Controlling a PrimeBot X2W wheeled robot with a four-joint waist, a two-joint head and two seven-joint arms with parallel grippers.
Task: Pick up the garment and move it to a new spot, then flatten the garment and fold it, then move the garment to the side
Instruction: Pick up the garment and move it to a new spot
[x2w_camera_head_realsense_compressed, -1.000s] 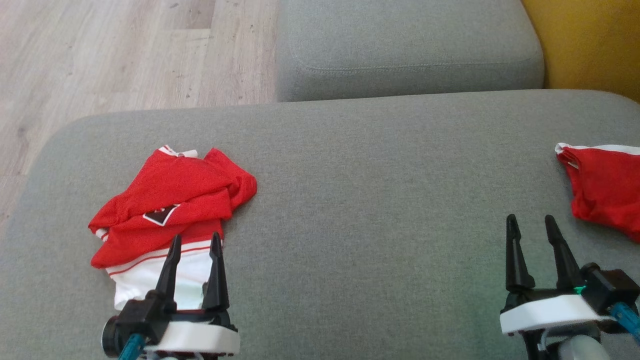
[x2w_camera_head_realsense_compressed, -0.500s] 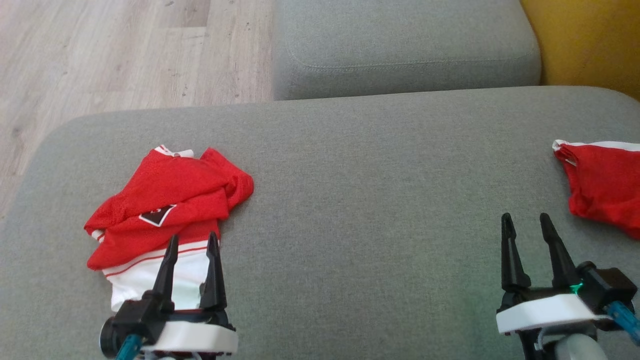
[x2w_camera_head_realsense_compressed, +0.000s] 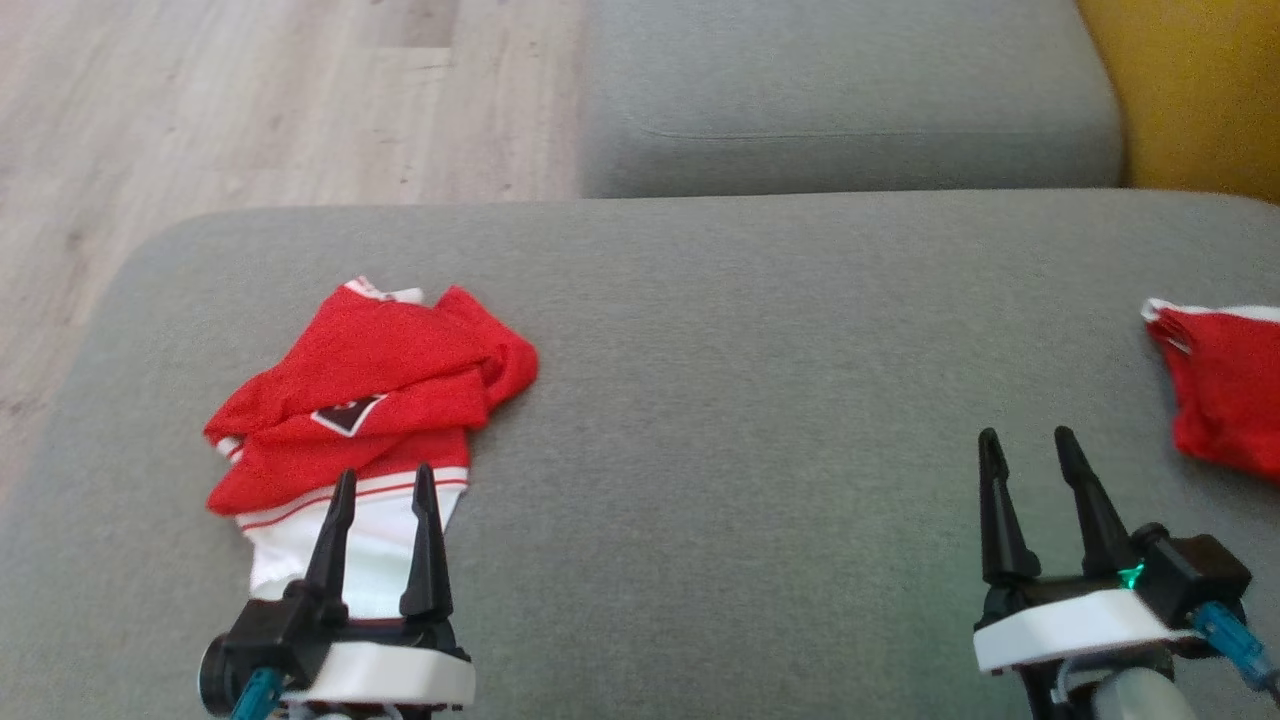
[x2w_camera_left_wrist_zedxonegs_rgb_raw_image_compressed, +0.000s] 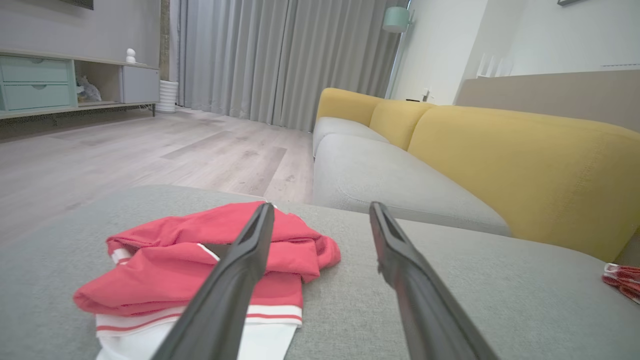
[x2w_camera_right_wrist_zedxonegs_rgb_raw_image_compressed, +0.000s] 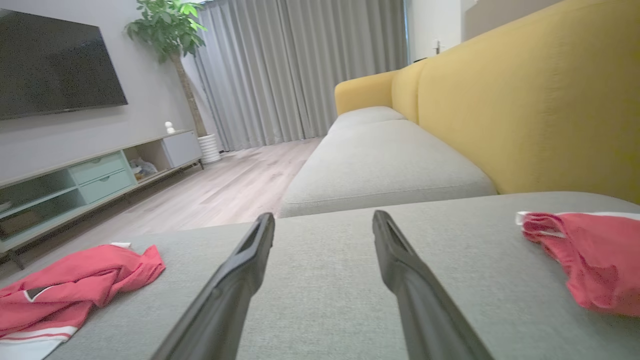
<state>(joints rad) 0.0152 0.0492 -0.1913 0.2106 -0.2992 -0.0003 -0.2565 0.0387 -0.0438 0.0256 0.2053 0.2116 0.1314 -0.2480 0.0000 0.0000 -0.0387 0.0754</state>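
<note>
Two garments were counted: one red-and-white garment (x2w_camera_head_realsense_compressed: 360, 420) at left, one red garment (x2w_camera_head_realsense_compressed: 1225, 390) at far right. Two grippers were counted, left gripper (x2w_camera_head_realsense_compressed: 385, 473) and right gripper (x2w_camera_head_realsense_compressed: 1026, 434), w/ two dark fingers (x2w_camera_head_realsense_compressed: 1000, 520) each. Three grey seat cushions (x2w_camera_right_wrist_zedxonegs_rgb_raw_image_compressed: 385, 170) were made out in the right wrist view, plus one TV (x2w_camera_right_wrist_zedxonegs_rgb_raw_image_compressed: 55, 65), one potted plant (x2w_camera_right_wrist_zedxonegs_rgb_raw_image_compressed: 170, 30), and one low cabinet (x2w_camera_right_wrist_zedxonegs_rgb_raw_image_compressed: 182, 147) w/ two drawers (x2w_camera_right_wrist_zedxonegs_rgb_raw_image_compressed: 97, 169) and one small white figure (x2w_camera_right_wrist_zedxonegs_rgb_raw_image_compressed: 169, 127) on top. In the left wrist view, three yellow back cushions (x2w_camera_left_wrist_zedxonegs_rgb_raw_image_compressed: 525, 170) and one green lamp (x2w_camera_left_wrist_zedxonegs_rgb_raw_image_compressed: 397, 19) were counted.

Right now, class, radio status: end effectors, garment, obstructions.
Left end effector, right end effector open, empty. Garment crumpled, ahead of left. Second red garment far right.
</note>
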